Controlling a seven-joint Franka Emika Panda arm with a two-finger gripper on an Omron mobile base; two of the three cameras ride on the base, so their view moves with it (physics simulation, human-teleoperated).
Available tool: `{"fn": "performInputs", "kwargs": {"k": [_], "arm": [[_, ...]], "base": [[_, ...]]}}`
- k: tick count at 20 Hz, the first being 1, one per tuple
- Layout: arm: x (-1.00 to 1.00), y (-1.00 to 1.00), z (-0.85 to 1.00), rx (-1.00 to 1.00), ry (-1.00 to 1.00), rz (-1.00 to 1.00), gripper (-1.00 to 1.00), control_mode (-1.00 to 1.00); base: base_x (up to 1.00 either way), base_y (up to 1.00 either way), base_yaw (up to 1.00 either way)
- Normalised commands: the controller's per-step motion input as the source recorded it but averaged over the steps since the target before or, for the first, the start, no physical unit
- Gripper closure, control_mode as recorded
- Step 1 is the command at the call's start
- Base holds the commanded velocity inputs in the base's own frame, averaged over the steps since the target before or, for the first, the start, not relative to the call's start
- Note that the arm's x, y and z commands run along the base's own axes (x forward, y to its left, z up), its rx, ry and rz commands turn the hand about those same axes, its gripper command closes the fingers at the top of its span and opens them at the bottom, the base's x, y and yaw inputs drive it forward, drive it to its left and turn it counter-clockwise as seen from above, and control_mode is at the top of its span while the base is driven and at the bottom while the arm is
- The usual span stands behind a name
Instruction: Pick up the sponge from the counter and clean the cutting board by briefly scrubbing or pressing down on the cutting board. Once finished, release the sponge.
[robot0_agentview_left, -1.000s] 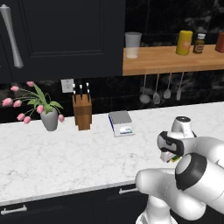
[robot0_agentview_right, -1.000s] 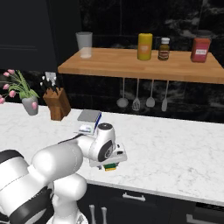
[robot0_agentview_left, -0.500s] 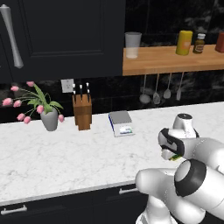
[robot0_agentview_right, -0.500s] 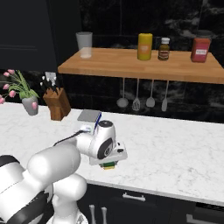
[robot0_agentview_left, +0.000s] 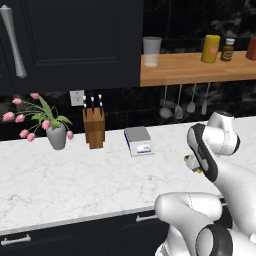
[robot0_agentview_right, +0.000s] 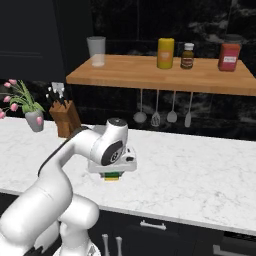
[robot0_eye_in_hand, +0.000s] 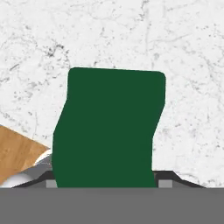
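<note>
The sponge (robot0_eye_in_hand: 109, 127) is held green scrub layer up over the white marble surface (robot0_eye_in_hand: 183, 57), and in the hand view its dark green face runs down between the fingers of the pincer (robot0_agentview_right: 112, 173), pinched in along both long sides. From the right base view a sliver of yellow and green shows under the white hand, low against the surface, so the pincer is closed on the sponge; whether the sponge is touching the marble or just off it I cannot tell. In the left base view a small yellow-green bit of it peeks out beside the arm's wrist. A brown wooden corner, the floor beyond the counter's edge, sits at the lower left of the hand view. Farther back near the wall stand a small scale (robot0_agentview_left: 138, 140), a knife block (robot0_agentview_left: 94, 128) and a vase of pink tulips (robot0_agentview_left: 56, 135); above them a wooden shelf (robot0_agentview_right: 165, 75) carries a glass and jars, with utensils hanging below it.
</note>
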Motion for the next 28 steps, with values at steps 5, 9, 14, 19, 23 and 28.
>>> {"fn": "performInputs", "kwargs": {"k": [5,9,14,19,23,28], "arm": [[-0.41,0.59,0.97,0.08,0.03,-0.03,1.0,-1.0],[-0.44,0.53,0.94,0.0,0.0,-0.07,1.0,-1.0],[-0.52,0.37,0.8,0.0,0.0,-0.04,1.0,-1.0],[-0.21,0.09,0.14,0.0,0.0,-0.02,1.0,1.0],[0.0,0.0,0.0,0.0,0.0,0.0,1.0,1.0],[0.0,0.0,0.0,0.0,0.0,0.0,1.0,1.0]], "base": [[0.0,0.0,0.0],[0.0,0.0,0.0],[0.0,0.0,0.0],[-0.1,0.0,-0.02],[-0.4,-0.01,-0.1],[-0.06,-0.22,-0.15]]}}
